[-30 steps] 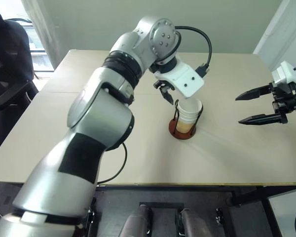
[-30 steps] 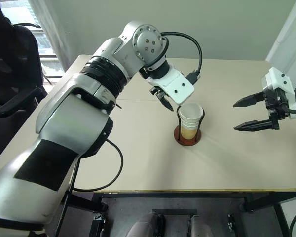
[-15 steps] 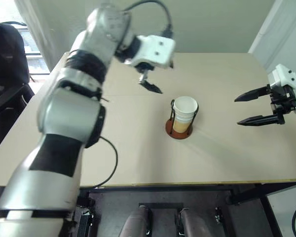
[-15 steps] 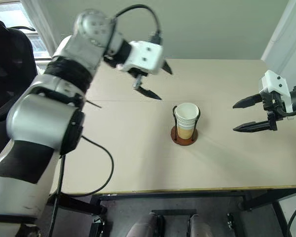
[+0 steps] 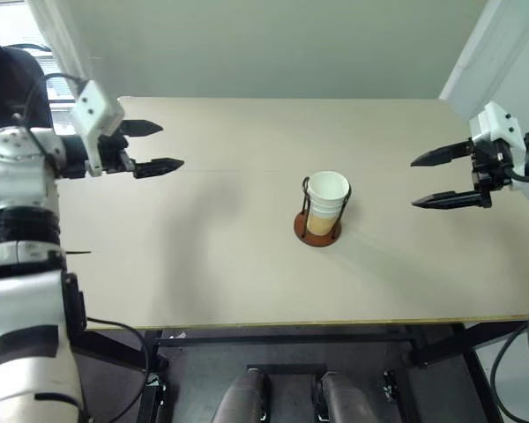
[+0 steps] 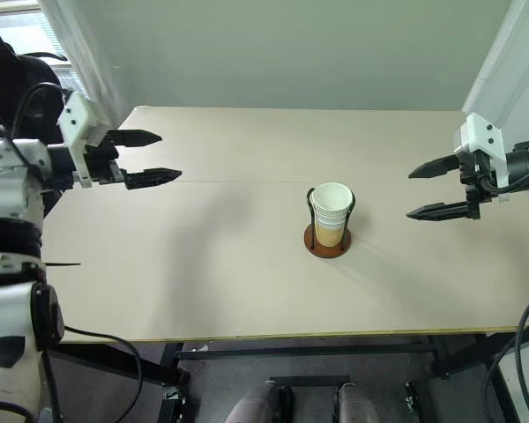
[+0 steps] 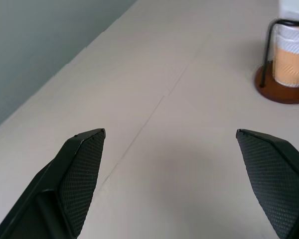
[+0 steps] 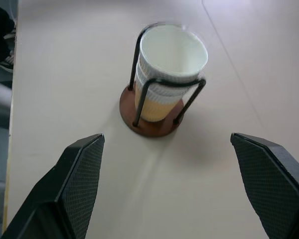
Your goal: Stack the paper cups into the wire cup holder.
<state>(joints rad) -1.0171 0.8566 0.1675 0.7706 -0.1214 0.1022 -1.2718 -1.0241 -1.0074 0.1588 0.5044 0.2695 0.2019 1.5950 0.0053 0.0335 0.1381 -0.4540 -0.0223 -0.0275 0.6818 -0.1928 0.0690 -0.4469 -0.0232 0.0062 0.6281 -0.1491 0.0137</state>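
Both head views look down from above the table's near edge, sharing the wire cup holder at centre. Each wrist view faces that holder along the table: the right close, the left farther off.

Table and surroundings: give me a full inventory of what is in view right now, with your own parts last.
paper cups: a nested stack, count hidden; white rims, tan-yellow wall; inside the holder.
wire cup holder: one; reddish-brown disc base, black wire loops; mid-table, upright.
table: one; beige, with a seam across it.
chair: one; black; beyond the table's far left corner.
left hand: one; black fingers, open; over the table's left edge, holding nothing.
right hand: one; black fingers, open; over the table's right side, holding nothing.
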